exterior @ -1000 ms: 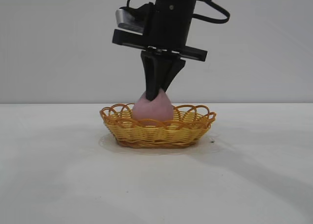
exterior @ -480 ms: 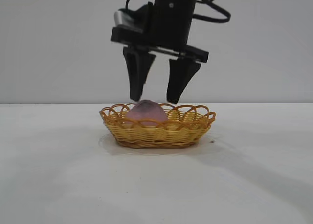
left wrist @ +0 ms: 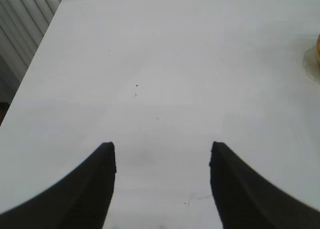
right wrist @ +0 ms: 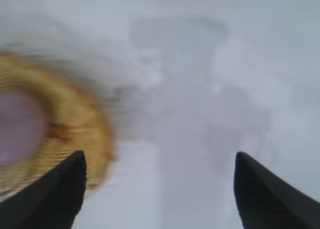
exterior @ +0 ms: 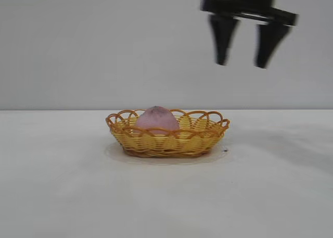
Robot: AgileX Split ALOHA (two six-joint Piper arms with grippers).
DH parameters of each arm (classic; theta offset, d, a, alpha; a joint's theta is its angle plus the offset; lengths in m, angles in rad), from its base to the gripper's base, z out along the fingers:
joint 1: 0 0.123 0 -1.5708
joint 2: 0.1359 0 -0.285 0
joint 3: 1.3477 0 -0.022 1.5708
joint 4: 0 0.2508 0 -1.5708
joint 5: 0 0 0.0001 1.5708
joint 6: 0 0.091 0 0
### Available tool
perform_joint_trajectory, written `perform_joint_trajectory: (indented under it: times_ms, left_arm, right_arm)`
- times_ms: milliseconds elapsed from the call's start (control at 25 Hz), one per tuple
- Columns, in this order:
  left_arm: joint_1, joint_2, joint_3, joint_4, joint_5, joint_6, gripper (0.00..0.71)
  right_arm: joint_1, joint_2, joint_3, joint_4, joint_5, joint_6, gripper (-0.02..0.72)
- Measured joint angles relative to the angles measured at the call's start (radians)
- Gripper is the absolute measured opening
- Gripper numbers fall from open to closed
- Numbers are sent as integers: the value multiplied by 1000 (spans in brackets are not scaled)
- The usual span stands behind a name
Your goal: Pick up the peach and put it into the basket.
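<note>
The dusty pink peach lies inside the yellow wicker basket in the middle of the white table. My right gripper hangs open and empty, high above and to the right of the basket. In the right wrist view the basket and the peach show blurred off to one side of the open gripper. My left gripper is open and empty over bare table; it does not show in the exterior view.
The white table stretches all around the basket. In the left wrist view a sliver of the basket's edge shows at the frame's border, and the table's side edge runs beside a ribbed wall.
The right gripper opened and let the peach go into the basket, then rose and moved off to the right. The peach settled lower in the basket.
</note>
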Motion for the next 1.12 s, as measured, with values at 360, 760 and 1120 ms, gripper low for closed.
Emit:
perform_joint_trajectory:
  times_ms: [360, 760, 1120]
  left_arm:
    - [0, 0, 0, 0, 0, 2, 405]
    - [0, 0, 0, 0, 0, 1, 405]
    - [0, 0, 0, 0, 0, 1, 405]
  right_arm:
    - [-31, 17, 0, -99, 29, 67, 524]
    - [-38, -402, 462, -75, -87, 73, 524]
    - [-38, -843, 990, -73, -130, 79, 524]
